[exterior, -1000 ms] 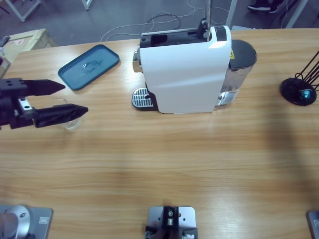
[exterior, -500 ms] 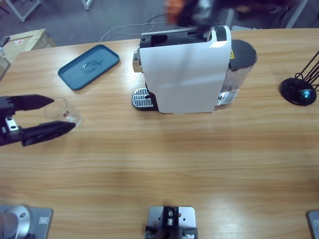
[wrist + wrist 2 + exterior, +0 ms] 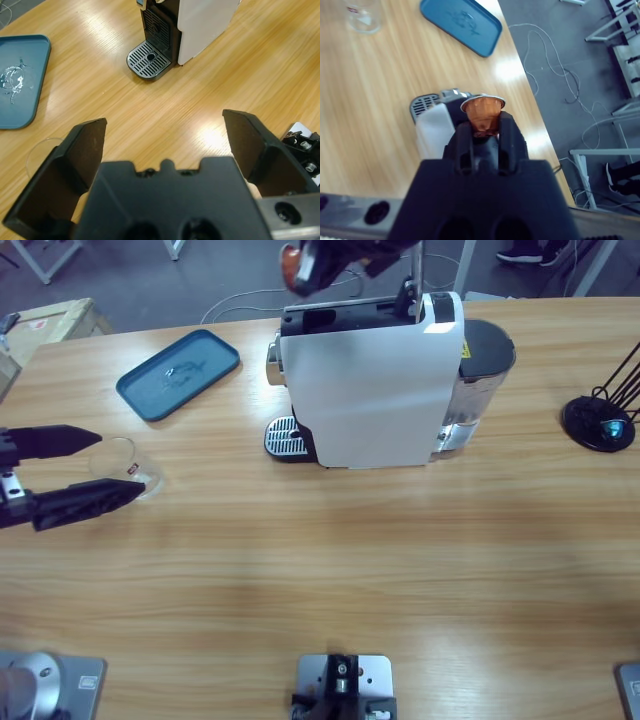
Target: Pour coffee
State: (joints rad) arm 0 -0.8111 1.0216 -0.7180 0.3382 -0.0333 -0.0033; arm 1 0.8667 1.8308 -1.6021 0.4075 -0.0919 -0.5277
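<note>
A small clear glass (image 3: 126,468) stands on the table left of the white coffee machine (image 3: 365,380); no coffee is in view. In the high view, the tips of my left gripper (image 3: 120,464) are spread wide on either side of the glass without touching it. In the left wrist view, only the rim of the glass (image 3: 37,150) shows, beside the left jaw of the left gripper (image 3: 165,122). My right gripper (image 3: 320,260) hovers over the machine's top rear, shut on an orange capsule (image 3: 290,258). The capsule (image 3: 482,112) sits tipped on its side in the right gripper (image 3: 482,127).
A blue tray (image 3: 178,373) lies behind the glass. The machine's drip grate (image 3: 283,437) faces left. A black wire capsule stand (image 3: 600,420) sits at the table's right end. Cables trail on the floor beyond the far edge.
My left gripper has drawn back to the left, so the glass now shows at its jaw tips rather than under them. The right gripper has come in at the top with the capsule and moved left.
</note>
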